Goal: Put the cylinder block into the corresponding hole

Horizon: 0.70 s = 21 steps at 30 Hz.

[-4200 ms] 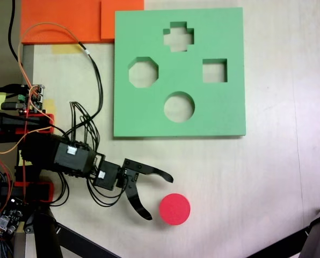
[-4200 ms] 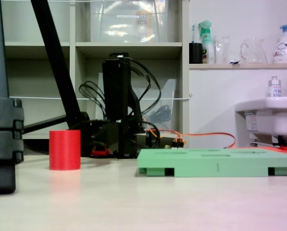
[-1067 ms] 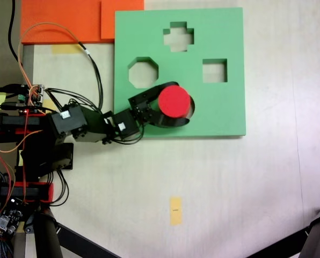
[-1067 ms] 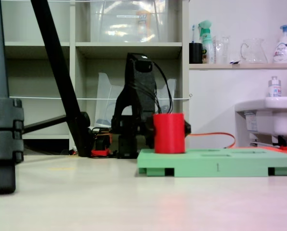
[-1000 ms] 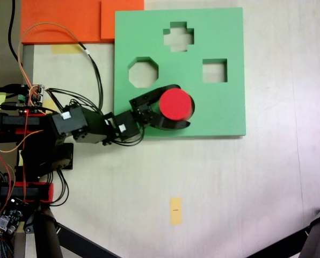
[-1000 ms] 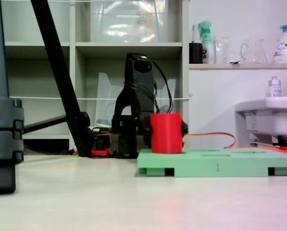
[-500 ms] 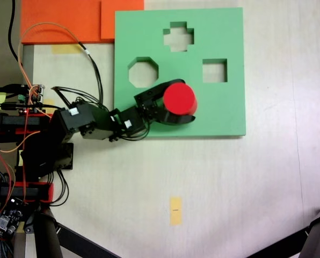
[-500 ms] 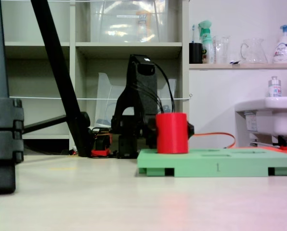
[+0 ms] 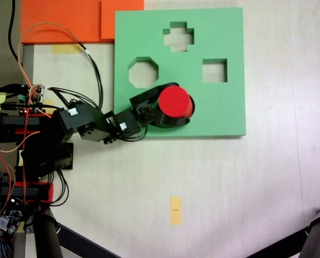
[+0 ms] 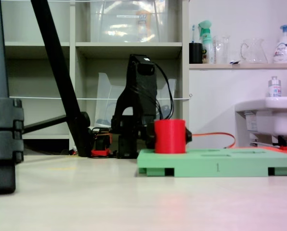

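The red cylinder block stands upright on the green foam board, over the spot of the round cutout, which it hides. Seen from the side, the cylinder sits low, its bottom sunk a little into the board. My gripper reaches in from the left and is shut on the cylinder, one black jaw curving over its far side and the other under its near side.
The board also has an octagonal cutout, a square cutout and a cross cutout. Orange foam sheets lie at the top left. A yellow tape mark is on the table. Tripod legs stand at the bottom corners.
The cylinder, carried from the table to the board, shifted slightly left over the last half second and dropped lower into the board, still gripped.
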Each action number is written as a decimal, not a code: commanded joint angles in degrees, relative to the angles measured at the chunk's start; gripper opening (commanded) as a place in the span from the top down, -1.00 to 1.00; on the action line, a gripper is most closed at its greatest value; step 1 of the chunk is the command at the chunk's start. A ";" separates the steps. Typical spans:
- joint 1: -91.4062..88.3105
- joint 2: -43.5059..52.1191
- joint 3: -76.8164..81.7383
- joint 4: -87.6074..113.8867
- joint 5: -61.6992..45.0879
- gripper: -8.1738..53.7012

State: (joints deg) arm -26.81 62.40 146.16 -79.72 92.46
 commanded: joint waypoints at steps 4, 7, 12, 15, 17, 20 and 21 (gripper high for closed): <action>-1.58 -0.09 0.09 -2.11 -1.58 -0.95; -1.67 -0.53 0.09 -1.93 -3.08 -0.95; -2.02 4.39 2.46 -1.76 -4.39 -0.95; -3.78 28.30 8.88 13.01 -9.32 -0.94; -3.87 52.12 6.06 46.76 -16.79 -0.94; 0.18 66.27 -1.76 71.72 -33.57 -0.87; 1.67 67.32 -2.02 73.04 -38.32 -0.87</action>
State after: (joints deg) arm -26.63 127.79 145.37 -9.76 62.14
